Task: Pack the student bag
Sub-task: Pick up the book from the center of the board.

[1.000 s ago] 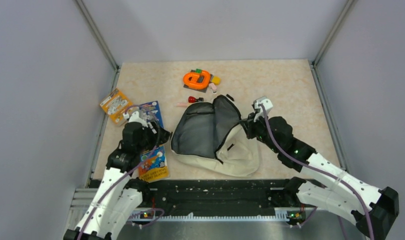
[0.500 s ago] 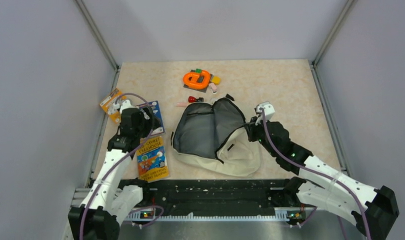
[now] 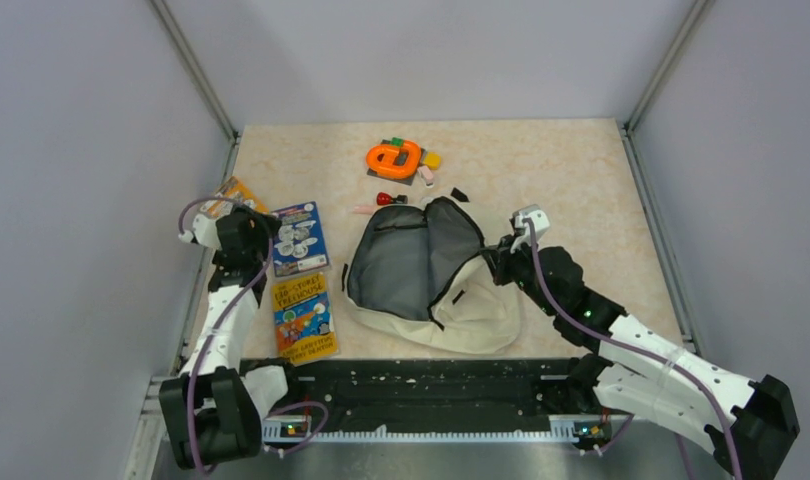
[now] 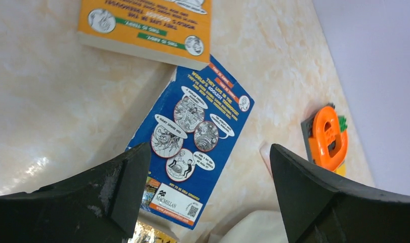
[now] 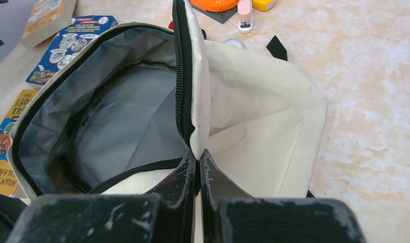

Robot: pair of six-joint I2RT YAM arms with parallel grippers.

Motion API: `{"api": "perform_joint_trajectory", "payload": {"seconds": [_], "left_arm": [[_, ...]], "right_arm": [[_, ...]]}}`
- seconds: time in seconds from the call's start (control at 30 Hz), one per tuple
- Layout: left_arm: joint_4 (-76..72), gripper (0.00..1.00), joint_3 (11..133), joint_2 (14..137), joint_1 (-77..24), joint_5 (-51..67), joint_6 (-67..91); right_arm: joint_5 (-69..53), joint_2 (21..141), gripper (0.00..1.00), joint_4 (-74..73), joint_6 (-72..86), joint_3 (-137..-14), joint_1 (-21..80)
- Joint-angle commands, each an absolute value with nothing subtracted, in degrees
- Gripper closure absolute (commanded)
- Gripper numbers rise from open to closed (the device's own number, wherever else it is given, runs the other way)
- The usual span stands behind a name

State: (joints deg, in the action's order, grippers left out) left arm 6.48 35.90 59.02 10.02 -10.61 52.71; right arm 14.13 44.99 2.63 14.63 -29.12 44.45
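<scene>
The student bag (image 3: 476, 310), cream with a grey lining, lies open at the table's middle. My right gripper (image 3: 497, 262) is shut on the cream edge of its opening and holds the flap up; in the right wrist view the jaws (image 5: 198, 154) pinch that edge beside the zipper, with the bag's (image 5: 263, 111) grey inside to their left. My left gripper (image 3: 269, 234) stands open and empty at the left. In the left wrist view its fingers (image 4: 208, 152) straddle a blue book (image 4: 193, 142) from above without touching it.
A blue book (image 3: 298, 238), an orange book (image 3: 239, 190) partly under the left arm, and a yellow-blue book (image 3: 303, 318) lie left of the bag. An orange toy (image 3: 393, 158), a yellow piece (image 3: 433, 159) and small pink and red bits (image 3: 385, 198) sit behind it. Walls close three sides.
My left arm has swung back to the left, away from the bag, and its jaws have widened. The right gripper has sunk a little with the flap still in it.
</scene>
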Motion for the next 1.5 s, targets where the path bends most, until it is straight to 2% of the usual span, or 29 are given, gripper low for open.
{"api": "perform_joint_trajectory", "payload": {"seconds": [0.0,0.27,0.47,0.83,1.2,1.47], "left_arm": [[-5.07,0.09,32.41,59.41,11.13,-15.82,67.15],[-12.66,0.09,26.57,64.17,13.51,-18.62,81.52],[-18.89,0.10,25.39,71.00,15.33,-15.38,86.50],[-26.39,0.10,24.73,82.67,16.04,-14.92,89.75],[-40.88,0.14,25.95,94.73,16.57,-10.96,89.77],[-42.13,0.18,28.56,99.01,17.02,-11.72,89.44]], "right_arm": [[11.76,44.29,1.00,7.62,15.19,-29.44,43.86],[11.20,44.12,1.00,8.35,15.73,-29.54,43.85],[11.73,43.97,1.00,8.30,16.03,-29.62,43.86],[12.12,43.81,1.00,8.61,16.79,-29.79,43.84],[12.92,44.04,1.00,8.58,17.14,-29.88,43.90],[13.18,44.94,1.00,9.21,17.15,-30.38,43.83]]}}
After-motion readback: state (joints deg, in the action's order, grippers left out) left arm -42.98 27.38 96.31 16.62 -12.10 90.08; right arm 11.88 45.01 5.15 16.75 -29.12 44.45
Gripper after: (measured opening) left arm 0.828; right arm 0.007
